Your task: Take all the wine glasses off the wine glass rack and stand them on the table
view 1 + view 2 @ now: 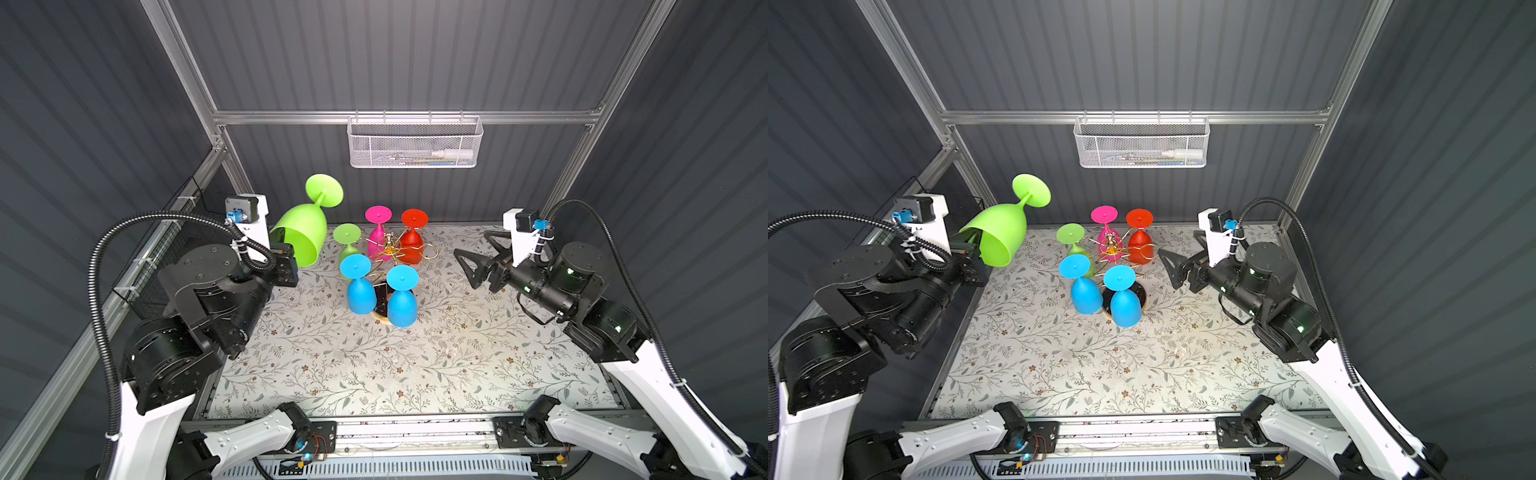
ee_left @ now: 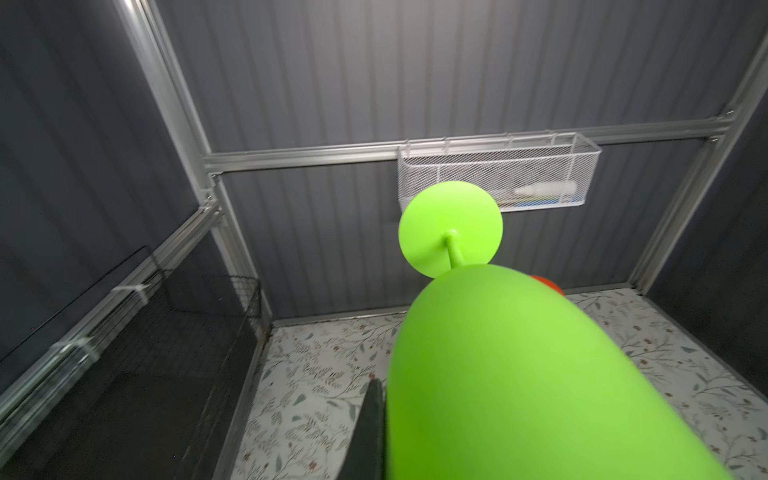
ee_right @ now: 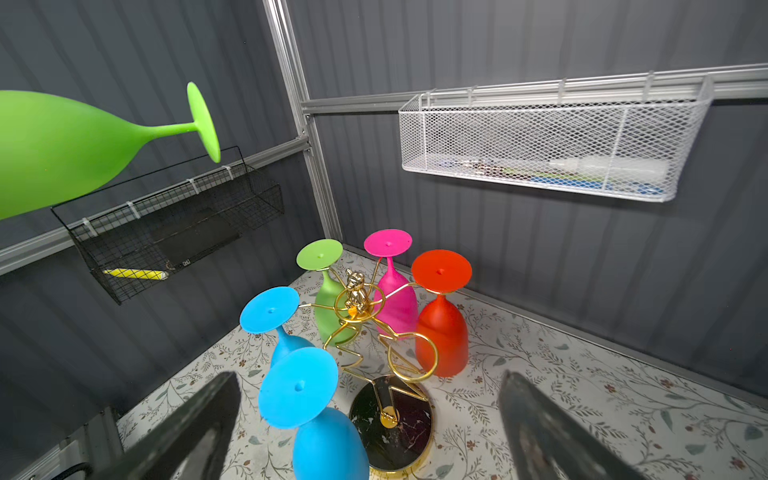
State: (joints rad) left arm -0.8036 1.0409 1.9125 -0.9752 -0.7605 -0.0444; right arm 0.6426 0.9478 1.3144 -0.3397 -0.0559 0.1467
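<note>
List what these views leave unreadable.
- Left gripper: fingertips mostly covered by the lifted green glass, top and left wrist views.
- White mesh basket: contents blurred behind mesh, all views.
- Yellow item in the black wire basket: too small to identify, right wrist view.
- Wine glass rack: base largely behind blue glasses, top views.

Hidden and unclear parts
The left gripper's (image 1: 282, 246) fingertips are hidden inside the green glass (image 1: 305, 232). Two blue glasses (image 1: 360, 291) cover most of the rack's (image 1: 388, 249) base. The white basket's (image 1: 415, 143) contents are too blurred to name.
</note>
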